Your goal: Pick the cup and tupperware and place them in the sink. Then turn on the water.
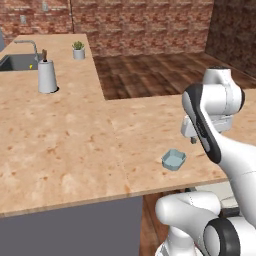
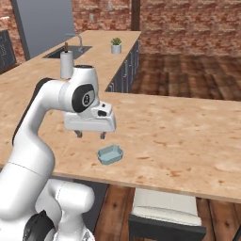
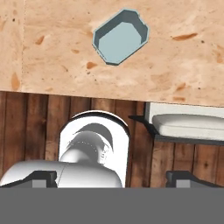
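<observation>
Near the counter's [image 2: 188, 136] front edge sits the tupperware [image 2: 110, 154]; higher up and back toward the robot's base hangs the gripper [image 2: 90, 135], jaws spread wide, holding nothing.

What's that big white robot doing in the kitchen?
The white robot arm is holding its gripper up high, short of a small, shallow, pale blue-grey container that sits near the edge of the light wood-look counter. Its jaws are open and hold nothing. The dark grey sink is far off at the other end, beyond a white paper-towel roll.
</observation>
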